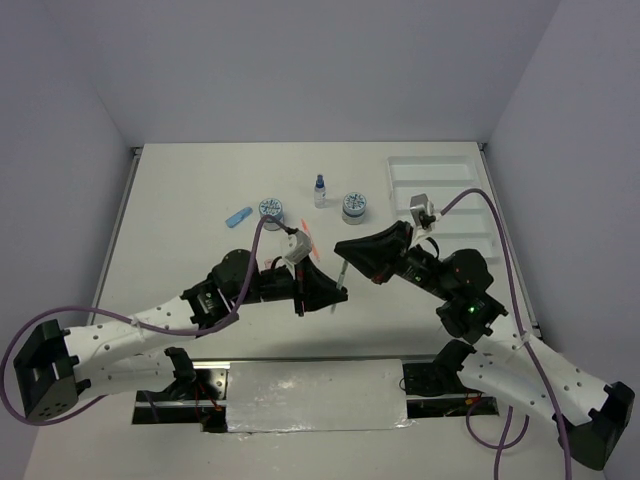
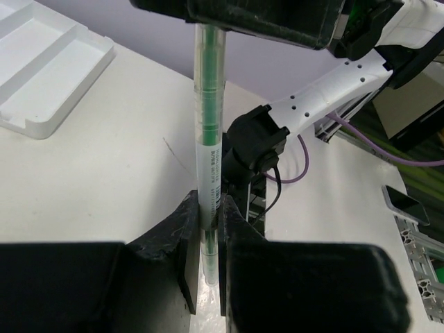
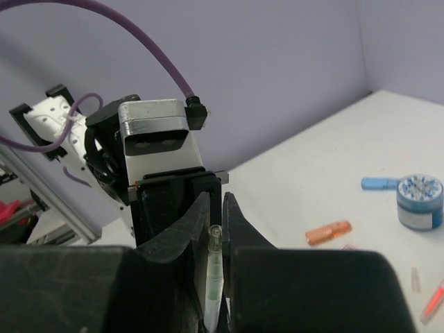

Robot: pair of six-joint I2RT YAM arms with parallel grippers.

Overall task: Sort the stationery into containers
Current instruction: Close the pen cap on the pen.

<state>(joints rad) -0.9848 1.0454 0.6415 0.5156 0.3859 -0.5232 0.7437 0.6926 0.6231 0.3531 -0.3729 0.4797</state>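
Note:
A thin greenish pen (image 1: 340, 278) hangs in the air between both arms over the middle of the table. My left gripper (image 1: 336, 293) is shut on its lower end; in the left wrist view the pen (image 2: 208, 125) rises from between the closed fingers (image 2: 189, 229). My right gripper (image 1: 346, 250) is shut on the other end, and in the right wrist view the pen's clear tip (image 3: 216, 239) sits between its closed jaws. The white divided tray (image 1: 440, 190) lies at the far right.
Two blue-grey jars (image 1: 270, 208) (image 1: 353, 206), a blue-capped bottle (image 1: 320, 190) and a blue stubby piece (image 1: 238, 216) stand at the back. An orange stubby piece (image 3: 328, 232) and an orange-red pen (image 1: 305, 240) lie near the left jar.

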